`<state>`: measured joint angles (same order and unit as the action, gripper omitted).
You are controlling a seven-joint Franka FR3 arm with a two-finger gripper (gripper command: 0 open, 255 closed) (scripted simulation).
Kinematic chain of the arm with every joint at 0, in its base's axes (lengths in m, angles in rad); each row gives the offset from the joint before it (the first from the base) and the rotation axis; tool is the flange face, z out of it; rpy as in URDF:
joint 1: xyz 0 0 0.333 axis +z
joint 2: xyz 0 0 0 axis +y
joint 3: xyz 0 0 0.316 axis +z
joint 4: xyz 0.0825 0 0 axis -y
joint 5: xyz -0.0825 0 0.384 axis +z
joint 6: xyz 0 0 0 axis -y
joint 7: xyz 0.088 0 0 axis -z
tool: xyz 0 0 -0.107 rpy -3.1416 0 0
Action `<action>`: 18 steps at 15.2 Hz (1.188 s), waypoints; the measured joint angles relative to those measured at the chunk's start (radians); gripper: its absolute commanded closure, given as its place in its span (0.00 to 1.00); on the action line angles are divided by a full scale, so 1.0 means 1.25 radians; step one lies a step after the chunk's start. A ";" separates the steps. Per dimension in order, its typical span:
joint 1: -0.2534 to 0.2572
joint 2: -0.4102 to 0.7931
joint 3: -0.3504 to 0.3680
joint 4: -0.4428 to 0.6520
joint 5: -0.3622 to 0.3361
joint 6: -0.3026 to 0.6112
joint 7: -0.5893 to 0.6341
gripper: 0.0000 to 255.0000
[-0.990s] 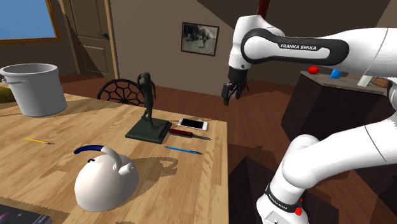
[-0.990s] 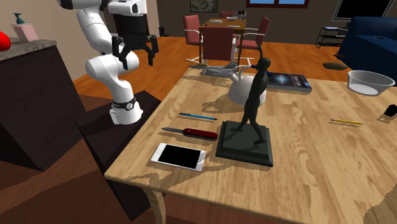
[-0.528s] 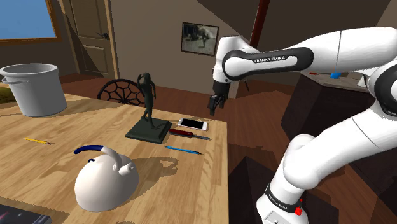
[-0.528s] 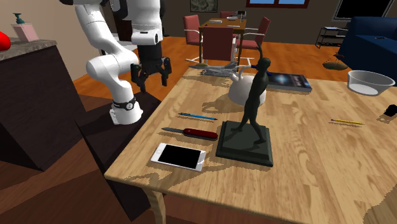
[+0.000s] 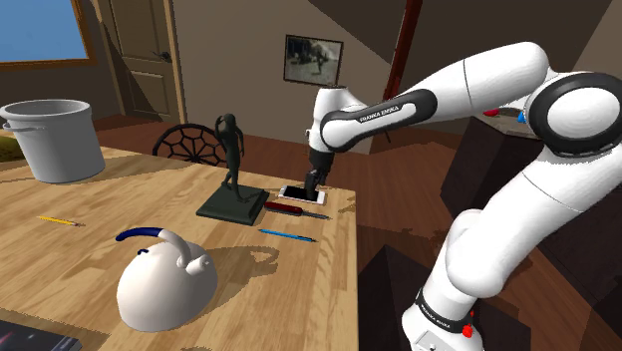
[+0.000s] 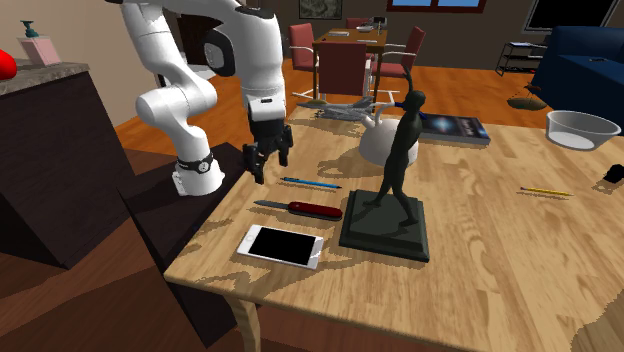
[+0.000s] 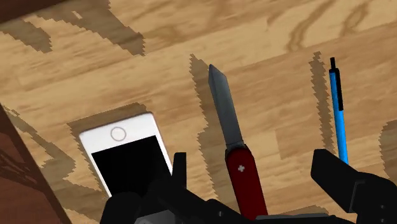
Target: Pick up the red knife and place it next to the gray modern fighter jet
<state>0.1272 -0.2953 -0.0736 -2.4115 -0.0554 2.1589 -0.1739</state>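
Step in hand: judged to be the approach for the grasp. The gripper [image 7: 252, 164] hovers over the knife [image 7: 234, 143] and nothing is held.
Hand: the two black fingers [image 7: 331, 173] are spread wide, one on each side of the red handle, touching neither it nor the table [image 6: 500, 280].
Knife: it lies flat near the table edge closest to the robot, grey blade folded out. It sits between the phone [image 7: 130, 156] and the blue pen [image 7: 338, 108], with its handle end just beside the statue [image 6: 400, 170] base.
Doing it well: go straight down with the handle centred between the fingers and close across its narrow width, on the red part and not the blade. Stop just above the wood. Keep the outer finger clear of the pen and the other clear of the phone.
Risk: the knife is thin and flat, so a high or skewed close may slide it or flip it.
Wrist view gives: the line-up of handle and fingers, which the side views cannot settle.
Second exterior view gives: the height left above the table, and the goal. The grey jet [image 6: 345, 110] stands at the far end, past the white kettle [image 6: 378, 140].
Shoulder view gives: the arm's reach, with the gripper [image 5: 311, 184] overlapping the phone [image 5: 302, 193].
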 measured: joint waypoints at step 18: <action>0.033 0.233 -0.002 0.026 0.050 0.211 -0.107 0.00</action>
<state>0.1685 -0.0045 -0.0762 -2.3795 0.0072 2.4223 -0.3080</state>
